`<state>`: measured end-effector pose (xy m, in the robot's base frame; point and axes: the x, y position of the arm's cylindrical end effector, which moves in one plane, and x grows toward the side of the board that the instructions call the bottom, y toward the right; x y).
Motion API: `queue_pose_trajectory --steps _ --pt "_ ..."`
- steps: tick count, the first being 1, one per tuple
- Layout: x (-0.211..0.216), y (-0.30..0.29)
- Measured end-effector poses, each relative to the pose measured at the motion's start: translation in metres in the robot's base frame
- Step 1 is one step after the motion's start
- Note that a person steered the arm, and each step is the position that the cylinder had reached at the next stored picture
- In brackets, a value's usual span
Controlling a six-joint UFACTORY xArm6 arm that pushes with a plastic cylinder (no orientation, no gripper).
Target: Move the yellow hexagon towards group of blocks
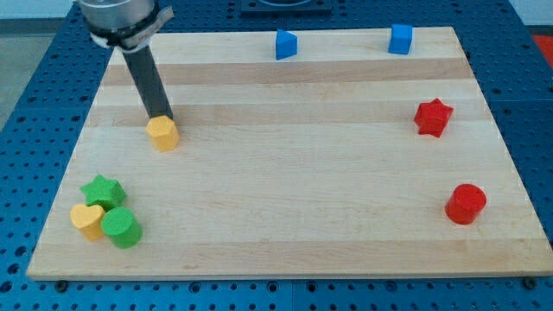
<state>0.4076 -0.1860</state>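
The yellow hexagon lies on the wooden board at the view's upper left. My tip rests right at the hexagon's top edge, touching or almost touching it, with the dark rod rising up and to the left. A group of three blocks sits near the view's bottom left corner: a green star, a yellow heart and a green cylinder, all close together. The hexagon is well above and slightly right of this group.
A blue block and a blue cube sit along the board's top edge. A red star and a red cylinder sit at the view's right side.
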Motion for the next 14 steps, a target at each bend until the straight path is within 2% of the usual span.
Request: queue_pose_trajectory --steps 1,2,3,4,6,8,9,10,11,13,14 --pt "0.036 0.016" --pt "0.054 0.019" --pt "0.027 0.022" --pt "0.025 0.037" --pt "0.074 0.007" --pt "0.074 0.013" --pt "0.073 0.047" --pt "0.08 0.046" --pt "0.085 0.011" --pt "0.065 0.007" --pt "0.07 -0.008"
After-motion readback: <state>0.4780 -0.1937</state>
